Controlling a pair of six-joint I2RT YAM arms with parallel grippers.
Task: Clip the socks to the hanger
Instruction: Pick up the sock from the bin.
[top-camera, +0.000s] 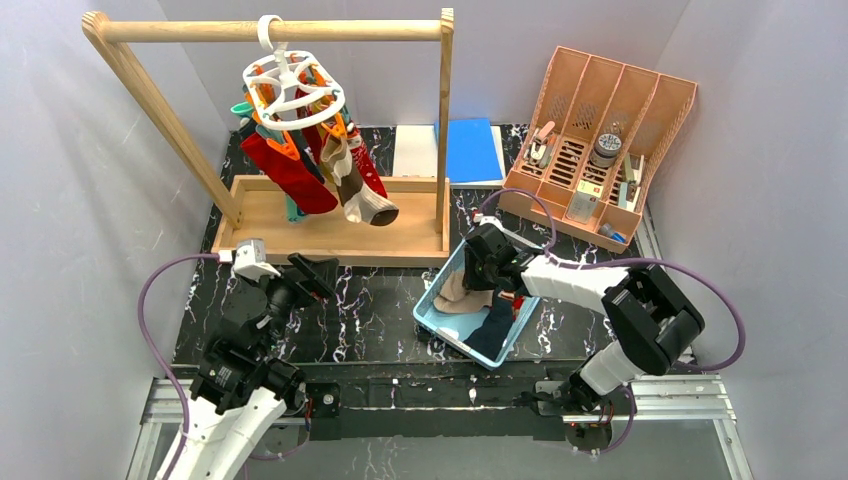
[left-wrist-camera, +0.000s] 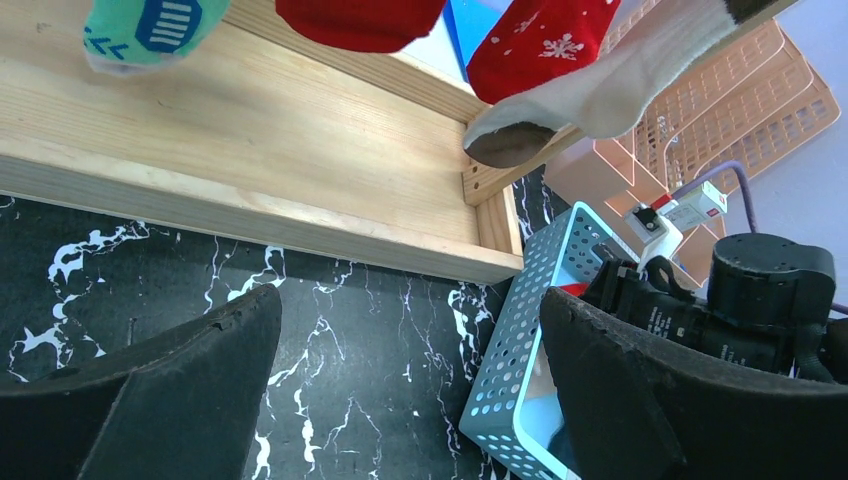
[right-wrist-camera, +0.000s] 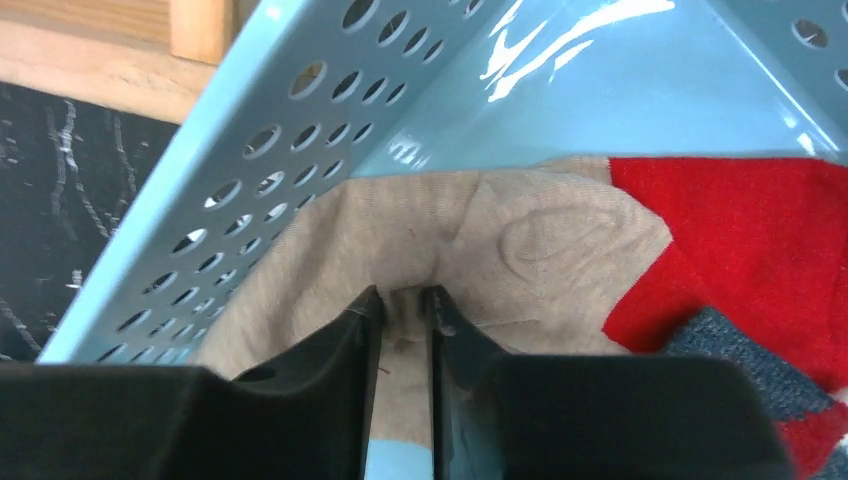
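Note:
The white ring hanger (top-camera: 292, 85) with orange and teal clips hangs from the wooden rail. Red socks (top-camera: 290, 175) and a beige, brown-toed sock (top-camera: 362, 205) dangle from it. A blue perforated basket (top-camera: 450, 342) holds a beige sock (right-wrist-camera: 540, 260), a red sock (right-wrist-camera: 740, 250) and a navy one (right-wrist-camera: 760, 380). My right gripper (right-wrist-camera: 405, 300) reaches down into the basket, its jaws pinched on a fold of the beige sock. My left gripper (left-wrist-camera: 410, 390) hovers open over the black marble table, left of the basket (left-wrist-camera: 520, 340), with nothing between its fingers.
The wooden rail frame (top-camera: 270, 30) stands on a wooden base tray (top-camera: 330, 235) at the back left. An orange desk organizer (top-camera: 600, 140) with small items leans at the back right. Blue and white sheets (top-camera: 450, 150) lie behind the frame.

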